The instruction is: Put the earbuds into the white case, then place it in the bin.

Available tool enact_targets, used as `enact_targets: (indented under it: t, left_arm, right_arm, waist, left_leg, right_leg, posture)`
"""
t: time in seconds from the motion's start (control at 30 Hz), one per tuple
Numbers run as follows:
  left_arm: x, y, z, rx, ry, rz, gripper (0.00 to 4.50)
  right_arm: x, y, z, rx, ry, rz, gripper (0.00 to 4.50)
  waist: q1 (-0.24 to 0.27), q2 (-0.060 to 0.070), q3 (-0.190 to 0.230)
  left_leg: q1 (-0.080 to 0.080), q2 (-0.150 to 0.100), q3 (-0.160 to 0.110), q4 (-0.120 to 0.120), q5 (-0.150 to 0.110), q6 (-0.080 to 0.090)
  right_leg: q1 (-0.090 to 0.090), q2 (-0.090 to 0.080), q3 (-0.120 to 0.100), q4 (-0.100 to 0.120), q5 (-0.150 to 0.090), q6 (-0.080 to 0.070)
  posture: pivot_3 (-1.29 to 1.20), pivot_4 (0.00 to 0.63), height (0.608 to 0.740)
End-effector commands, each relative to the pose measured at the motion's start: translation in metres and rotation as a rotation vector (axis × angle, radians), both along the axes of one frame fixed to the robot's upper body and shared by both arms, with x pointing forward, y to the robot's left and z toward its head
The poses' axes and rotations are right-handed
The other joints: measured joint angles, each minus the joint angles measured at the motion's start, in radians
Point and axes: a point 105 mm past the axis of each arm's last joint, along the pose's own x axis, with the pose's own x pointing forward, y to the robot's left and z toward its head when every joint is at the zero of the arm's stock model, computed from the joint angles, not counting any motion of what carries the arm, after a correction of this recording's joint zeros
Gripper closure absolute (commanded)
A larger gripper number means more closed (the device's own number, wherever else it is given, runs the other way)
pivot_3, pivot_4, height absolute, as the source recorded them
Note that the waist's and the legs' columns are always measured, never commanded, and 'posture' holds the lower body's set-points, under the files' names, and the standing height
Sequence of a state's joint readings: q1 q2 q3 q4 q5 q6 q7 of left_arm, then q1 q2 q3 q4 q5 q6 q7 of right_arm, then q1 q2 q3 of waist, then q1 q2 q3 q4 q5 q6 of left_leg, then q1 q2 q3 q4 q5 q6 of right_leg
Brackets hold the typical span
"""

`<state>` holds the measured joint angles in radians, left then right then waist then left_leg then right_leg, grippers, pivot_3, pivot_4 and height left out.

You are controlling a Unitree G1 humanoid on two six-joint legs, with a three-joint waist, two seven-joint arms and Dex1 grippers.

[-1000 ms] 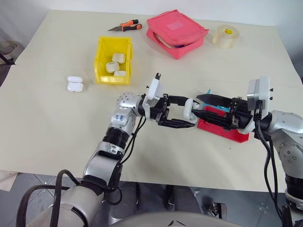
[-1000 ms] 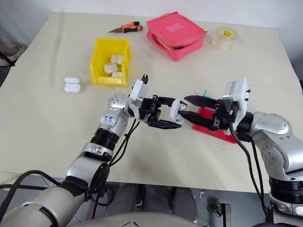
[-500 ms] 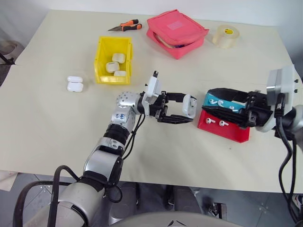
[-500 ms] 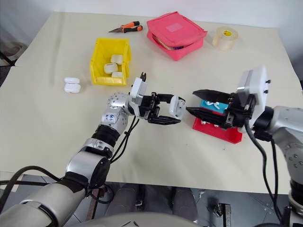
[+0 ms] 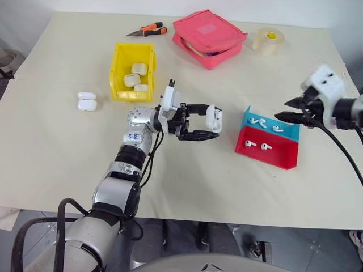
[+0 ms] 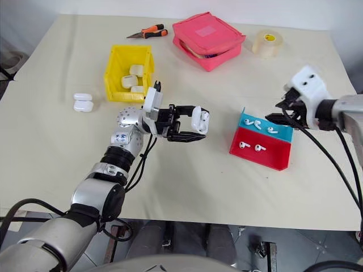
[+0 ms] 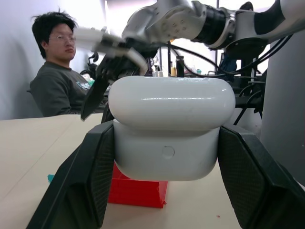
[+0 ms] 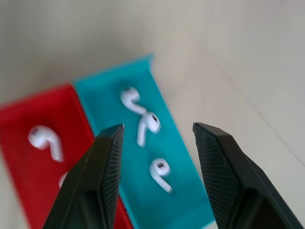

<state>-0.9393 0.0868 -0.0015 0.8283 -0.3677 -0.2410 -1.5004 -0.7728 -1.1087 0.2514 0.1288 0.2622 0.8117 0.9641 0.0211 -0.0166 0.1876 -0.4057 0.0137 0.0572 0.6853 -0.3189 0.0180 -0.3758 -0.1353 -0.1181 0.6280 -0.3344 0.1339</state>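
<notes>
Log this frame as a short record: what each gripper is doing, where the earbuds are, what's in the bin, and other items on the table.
left gripper: shut on the white case, held above the table
right gripper: open, empty, over the teal tray
earbuds: three in the teal tray, two in the red tray
bin: three white cases inside
spare case: one on the table, left of the bin
other items: pink pouch, tape roll, orange-handled pliers

My rig's silver jointed metal arms trail black cables, a blue-printed sticker marks the left forearm, and each white wrist block carries a gripper of two ribbed black fingers [image 8: 108,181].
</notes>
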Motion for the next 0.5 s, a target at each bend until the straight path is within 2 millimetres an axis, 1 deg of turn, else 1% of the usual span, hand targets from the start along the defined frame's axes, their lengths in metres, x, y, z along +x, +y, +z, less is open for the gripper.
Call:
enact_targets:
  t: [0.03, 0.1, 0.2, 0.37, 0.5]
  left_arm:
    - [-0.011, -0.006, 0.011, -0.018, -0.07, -0.078, 1.7]
    - [-0.013, -0.008, 0.011, -0.019, -0.072, -0.087, 1.7]
    - [-0.014, -0.009, 0.01, -0.019, -0.073, -0.091, 1.7]
    - [-0.016, -0.011, 0.01, -0.027, -0.076, -0.094, 1.7]
    - [-0.016, -0.012, 0.009, -0.035, -0.074, -0.091, 1.7]
  right_arm:
    - [0.007, -0.005, -0.001, -0.06, 0.065, -0.003, 2.09]
    - [0.013, -0.007, -0.003, -0.086, 0.1, -0.021, 2.09]
    - [0.018, -0.01, -0.005, -0.12, 0.148, -0.04, 2.09]
    - [0.021, -0.014, -0.004, -0.164, 0.187, -0.041, 2.09]
    - [0.018, -0.012, -0.002, -0.158, 0.215, -0.029, 2.09]
  waist:
    - [0.001, 0.0, 0.0]
    - [0.001, 0.0, 0.0]
    - [0.001, 0.0, 0.0]
    - [0.0, 0.0, 0.0]
    - [-0.001, 0.0, 0.0]
  left_leg:
    - [-0.001, 0.0, 0.002, 0.0, 0.0, 0.0]
    - [-0.001, -0.001, 0.007, 0.0, 0.0, 0.0]
    - [-0.001, -0.001, 0.007, 0.0, 0.0, 0.0]
    - [-0.001, -0.001, 0.007, 0.0, 0.0, 0.0]
    - [-0.001, -0.001, 0.007, 0.0, 0.0, 0.0]
  right_leg:
    - [0.0, 0.0, -0.001, 0.0, 0.0, 0.0]
    - [0.0, 0.0, -0.001, 0.0, 0.0, 0.0]
    - [0.0, 0.0, -0.001, -0.001, 0.0, 0.0]
    - [0.0, 0.0, -0.001, 0.0, 0.0, 0.0]
    - [-0.001, 0.0, -0.002, 0.0, 0.0, 0.0]
  posture:
    - [0.0, 0.15, 0.74]
    - [0.0, 0.15, 0.74]
    - [0.0, 0.15, 0.74]
    - [0.0, 0.15, 0.74]
    - [0.0, 0.15, 0.74]
